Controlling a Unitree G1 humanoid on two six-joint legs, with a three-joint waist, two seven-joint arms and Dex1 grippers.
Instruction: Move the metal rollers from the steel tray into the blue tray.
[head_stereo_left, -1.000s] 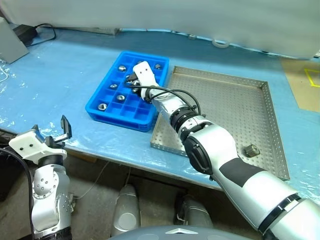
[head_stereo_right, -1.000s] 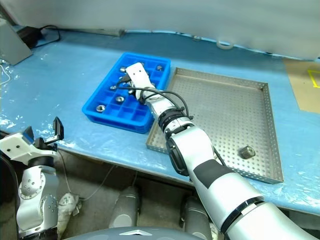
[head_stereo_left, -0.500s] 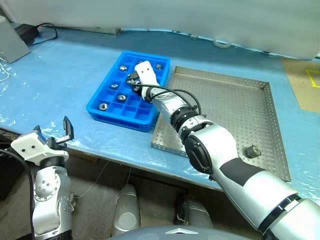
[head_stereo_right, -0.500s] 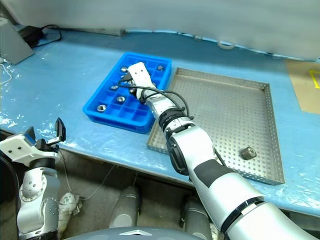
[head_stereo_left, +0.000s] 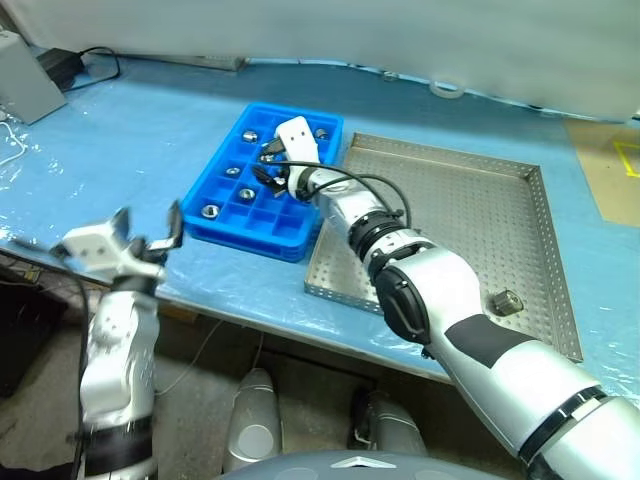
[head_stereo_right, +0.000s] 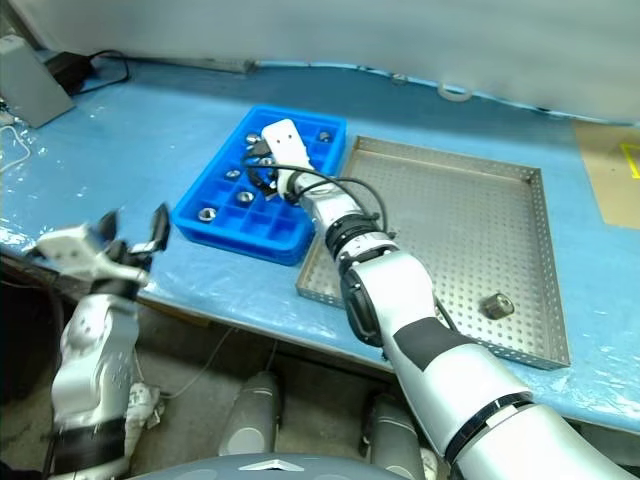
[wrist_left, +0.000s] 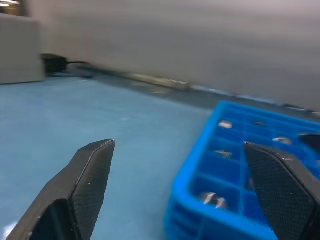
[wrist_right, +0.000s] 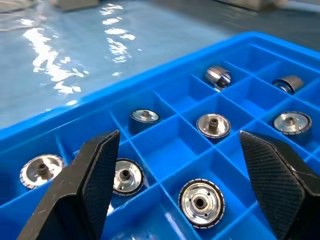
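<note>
Right claw (wrist_right: 175, 165): its 2 black fingers stand wide apart above the bright blue plastic compartment tray (head_stereo_left: 218, 220), holding nothing.
Left claw (head_stereo_left: 145, 230): raised at the near edge of the desk, short of the blue tray's near left corner; its 2 fingers are spread wide with nothing between them.
Blue tray: lies on the pale blue sheet covering the desk (head_stereo_left: 120, 140), just to the left of the large shallow perforated steel tray (head_stereo_left: 500, 200).
Shiny silver metal rollers (wrist_right: 201, 202) in the blue tray: 8 show in the right wrist view, each alone in its own square compartment; 1 sits directly below the gap between the right claw's fingers.
Roller in the steel tray (head_stereo_left: 503, 301): 1 small grey roller rests on the dotted floor near the near right corner, well apart from the blue tray.
Back of the desk: a black cable (head_stereo_left: 90, 62) lies at the far left.
</note>
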